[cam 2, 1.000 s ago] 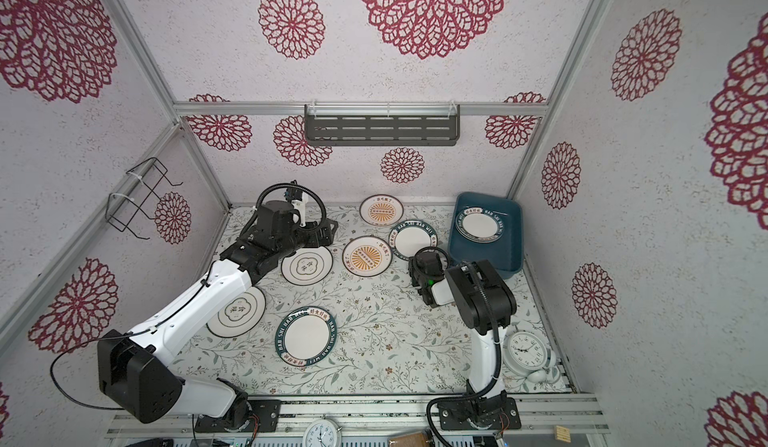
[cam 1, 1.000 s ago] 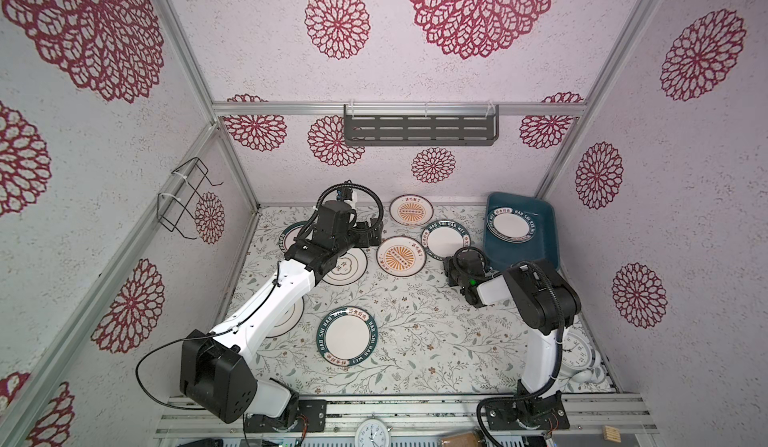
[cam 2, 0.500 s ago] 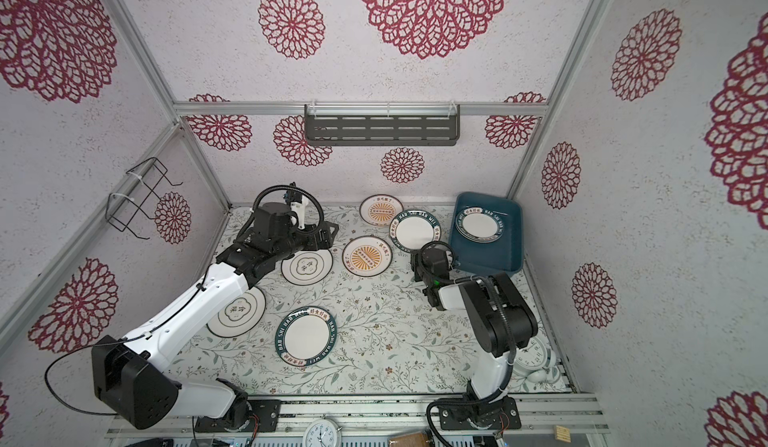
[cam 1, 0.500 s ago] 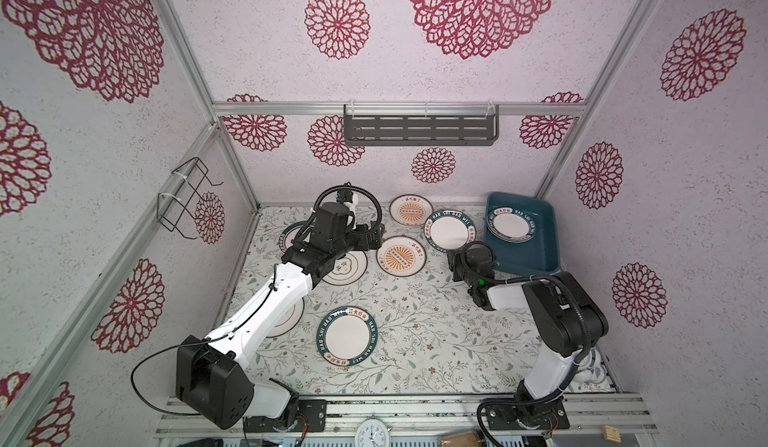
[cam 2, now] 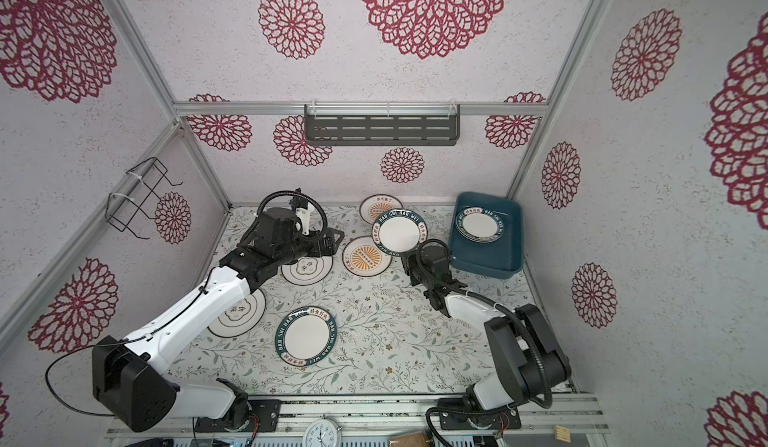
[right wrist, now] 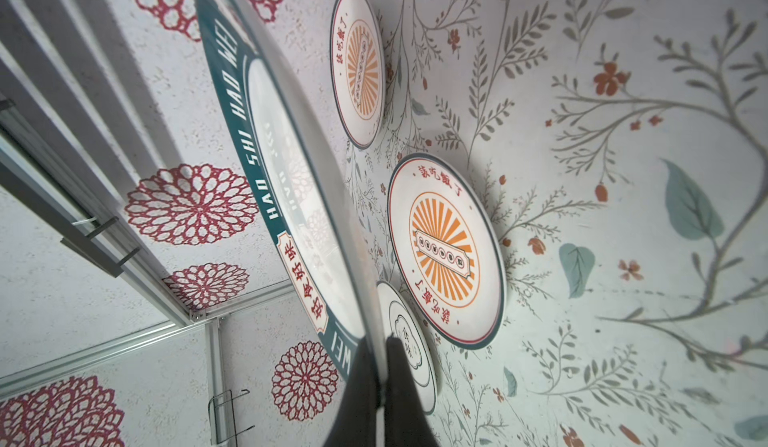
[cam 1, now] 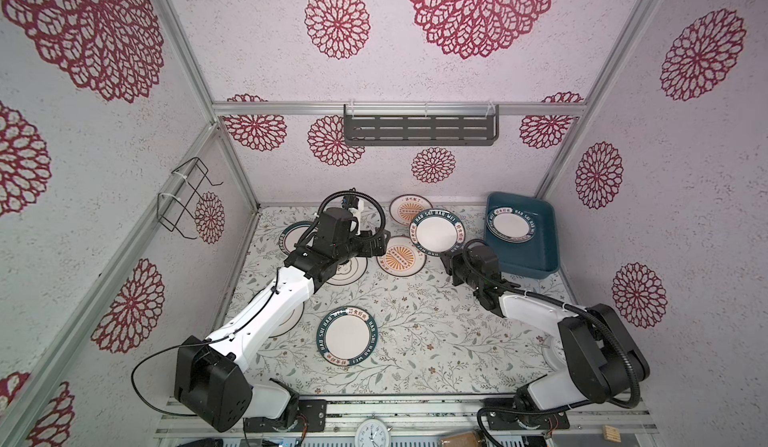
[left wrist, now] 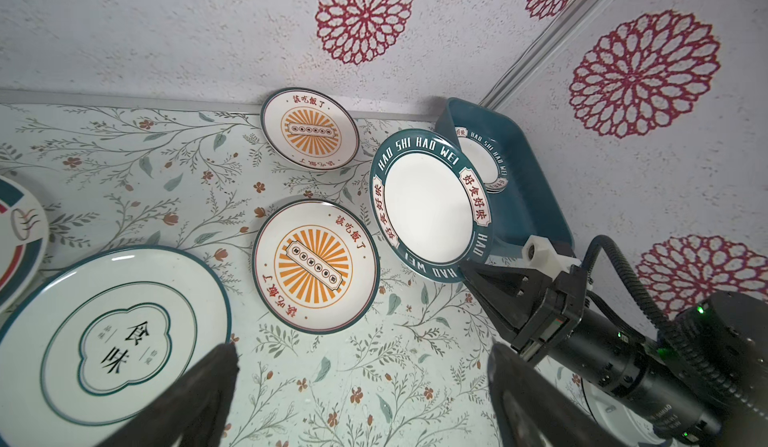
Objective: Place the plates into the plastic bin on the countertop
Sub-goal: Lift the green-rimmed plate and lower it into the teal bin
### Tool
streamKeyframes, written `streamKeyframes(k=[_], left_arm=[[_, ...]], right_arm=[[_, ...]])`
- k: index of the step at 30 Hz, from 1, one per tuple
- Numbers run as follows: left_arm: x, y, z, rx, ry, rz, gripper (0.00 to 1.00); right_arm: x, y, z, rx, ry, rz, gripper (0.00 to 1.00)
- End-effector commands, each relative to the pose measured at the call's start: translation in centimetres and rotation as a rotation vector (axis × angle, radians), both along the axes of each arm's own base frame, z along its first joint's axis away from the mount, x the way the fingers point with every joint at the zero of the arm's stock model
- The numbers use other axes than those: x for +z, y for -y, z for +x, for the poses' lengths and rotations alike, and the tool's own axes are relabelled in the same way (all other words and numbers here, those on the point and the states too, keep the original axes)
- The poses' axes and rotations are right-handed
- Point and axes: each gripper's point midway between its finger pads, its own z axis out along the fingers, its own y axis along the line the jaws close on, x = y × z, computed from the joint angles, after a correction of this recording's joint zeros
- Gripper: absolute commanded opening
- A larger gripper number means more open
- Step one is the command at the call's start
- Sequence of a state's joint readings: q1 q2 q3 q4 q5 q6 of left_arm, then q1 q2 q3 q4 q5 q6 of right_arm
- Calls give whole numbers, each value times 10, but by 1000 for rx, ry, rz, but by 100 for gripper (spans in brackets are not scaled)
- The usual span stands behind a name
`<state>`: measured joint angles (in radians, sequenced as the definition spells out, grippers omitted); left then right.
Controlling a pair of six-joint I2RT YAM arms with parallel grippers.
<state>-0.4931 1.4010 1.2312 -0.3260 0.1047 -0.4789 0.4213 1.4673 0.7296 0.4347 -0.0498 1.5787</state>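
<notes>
My right gripper (cam 1: 448, 256) (right wrist: 380, 341) is shut on the near rim of a white plate with a green lettered rim (cam 1: 436, 235) (cam 2: 399, 233) (left wrist: 428, 203). The plate hangs tilted above the countertop (cam 1: 436, 332), just left of the teal plastic bin (cam 1: 536, 258) (left wrist: 536, 199). One similar plate (cam 1: 510, 225) lies inside the bin. My left gripper (cam 1: 380, 243) (left wrist: 361, 357) is open and empty above the countertop, between a clover plate (left wrist: 116, 341) and a sunburst plate (left wrist: 316, 266).
More plates lie on the countertop: a sunburst one at the back (cam 1: 409, 212), a green-rimmed one in front (cam 1: 347, 337), and others partly under the left arm (cam 1: 289, 320). A white clock (cam 1: 552, 353) sits by the right arm. A grey shelf (cam 1: 419, 129) hangs on the back wall.
The right arm's elbow has swung out to the right and front while its gripper lifted the plate off the countertop. The left gripper has barely moved.
</notes>
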Motion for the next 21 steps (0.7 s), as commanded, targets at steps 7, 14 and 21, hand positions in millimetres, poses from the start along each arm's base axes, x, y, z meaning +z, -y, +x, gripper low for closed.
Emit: streamKeyframes(k=[7, 14, 21], left_arm=[[10, 33, 19, -91, 34, -58, 97], [12, 58, 44, -156, 47, -50, 97], [13, 82, 73, -232, 60, -5, 97]], right_arm=[[56, 8, 22, 5, 120, -69, 0], [66, 40, 51, -48, 146, -65, 0], [70, 97, 74, -149, 146, -98, 0]])
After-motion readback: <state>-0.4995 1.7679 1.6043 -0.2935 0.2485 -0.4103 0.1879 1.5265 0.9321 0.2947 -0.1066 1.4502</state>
